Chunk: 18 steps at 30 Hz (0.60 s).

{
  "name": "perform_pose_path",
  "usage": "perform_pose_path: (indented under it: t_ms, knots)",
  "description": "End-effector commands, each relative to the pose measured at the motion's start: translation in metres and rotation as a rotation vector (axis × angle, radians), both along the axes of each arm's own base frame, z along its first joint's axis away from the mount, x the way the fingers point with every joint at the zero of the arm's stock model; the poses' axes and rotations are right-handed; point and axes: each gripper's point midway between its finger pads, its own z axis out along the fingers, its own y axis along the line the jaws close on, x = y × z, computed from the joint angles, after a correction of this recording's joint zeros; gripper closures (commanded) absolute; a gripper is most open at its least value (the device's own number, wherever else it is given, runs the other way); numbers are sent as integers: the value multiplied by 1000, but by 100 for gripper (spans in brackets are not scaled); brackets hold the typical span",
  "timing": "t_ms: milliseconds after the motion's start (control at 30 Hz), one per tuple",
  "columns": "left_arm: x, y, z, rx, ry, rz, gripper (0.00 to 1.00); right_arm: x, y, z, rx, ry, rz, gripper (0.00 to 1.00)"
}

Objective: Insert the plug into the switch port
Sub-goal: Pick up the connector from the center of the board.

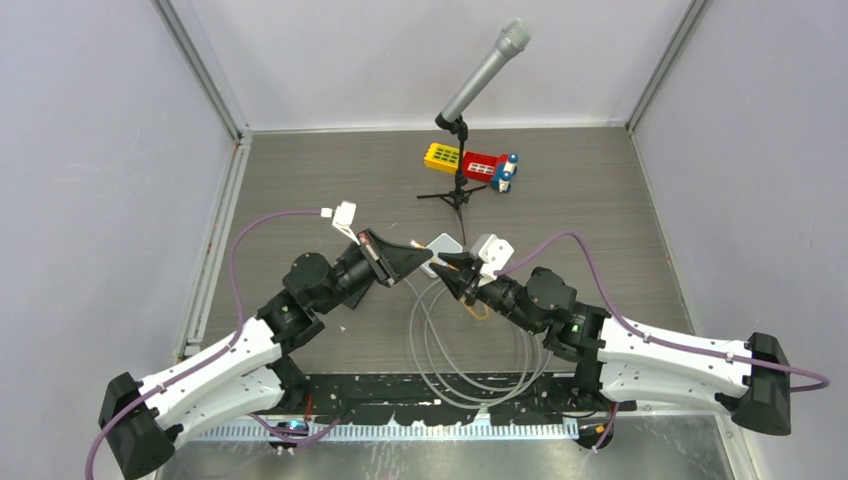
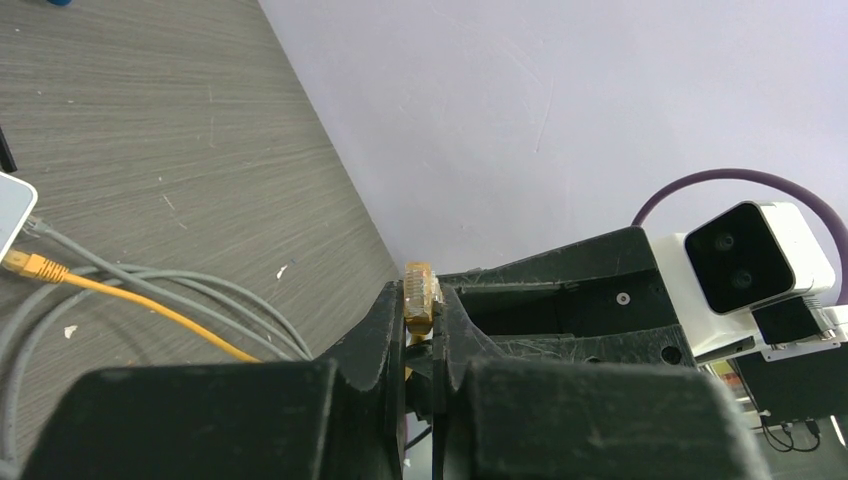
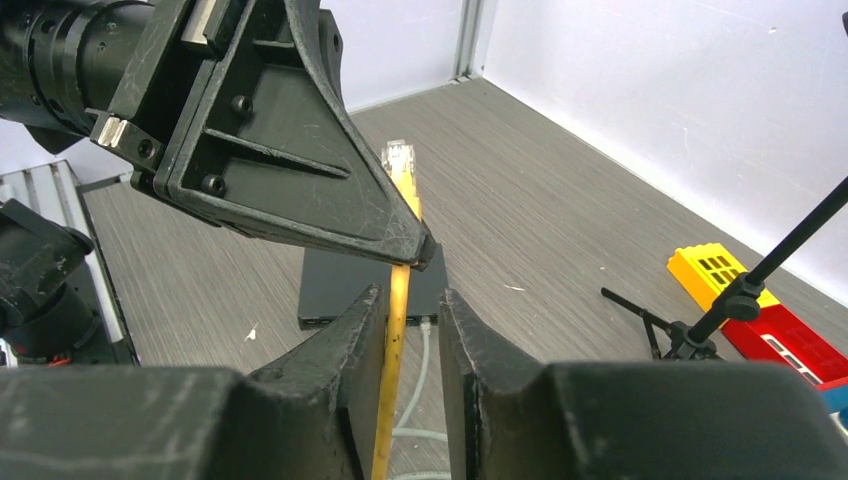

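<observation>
1. A grey microphone (image 1: pixel 486 72) is clipped at a tilt on a small black tripod stand (image 1: pixel 458 192) toward the far middle of the table (image 1: pixel 300 170). Its mesh head points up and to the right.
2. Around the stand's pole lie toy blocks: a yellow block (image 1: pixel 443 156) touches a red block (image 1: pixel 482 166), and a small blue-and-white piece (image 1: pixel 507 175) sits at the red one's right end.
3. Loops of grey cable (image 1: pixel 440 350) lie on the near middle of the tabletop.
4. The tabletop is grey wood-grain with a few white specks (image 2: pixel 282 271).
5. Pale walls (image 1: pixel 90 150) and aluminium frame posts (image 1: pixel 200 70) enclose it on three sides.
</observation>
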Motion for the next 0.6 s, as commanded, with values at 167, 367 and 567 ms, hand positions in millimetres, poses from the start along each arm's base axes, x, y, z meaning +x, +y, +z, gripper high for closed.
perform_pose_path:
  t_ms: [167, 367, 567]
  knots:
    - [-2, -1, 18, -50, -50, -12, 100, 5, 0, 26, 68, -30, -23, 89]
    - [0, 10, 17, -13, -72, 40, 24, 5, -5, 26, 57, -21, -36, 99]
    - [9, 44, 26, 162, -152, 183, 1, 4, -16, 16, 34, 36, -57, 100]
